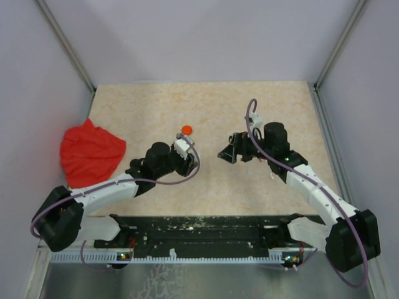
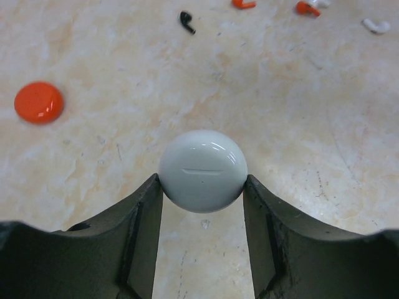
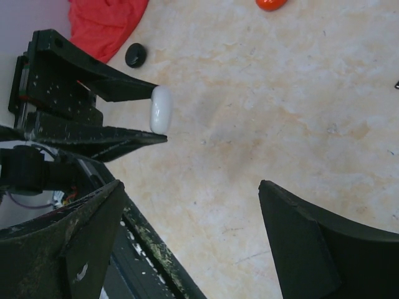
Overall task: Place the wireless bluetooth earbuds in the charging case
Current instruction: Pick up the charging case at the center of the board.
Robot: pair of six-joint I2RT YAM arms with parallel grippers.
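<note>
My left gripper (image 2: 202,182) is shut on the white round charging case (image 2: 202,169), pinching its sides well above the table. From the right wrist view the same case (image 3: 160,109) shows edge-on at the tips of the left fingers (image 3: 134,90). Tiny earbuds lie ahead of it: a black one (image 2: 187,22), two orange ones (image 2: 244,4) (image 2: 306,8) and a white one (image 2: 376,25). My right gripper (image 3: 190,187) stands open over bare table with nothing between its jaws, facing the left gripper (image 1: 189,161) across a gap in the top view.
An orange disc (image 2: 38,102) lies left of the case and shows beyond the left arm (image 1: 186,129). A black disc (image 3: 135,55) sits by the crumpled red cloth (image 1: 91,153) at the table's left side. The black base rail (image 1: 206,232) runs along the near edge.
</note>
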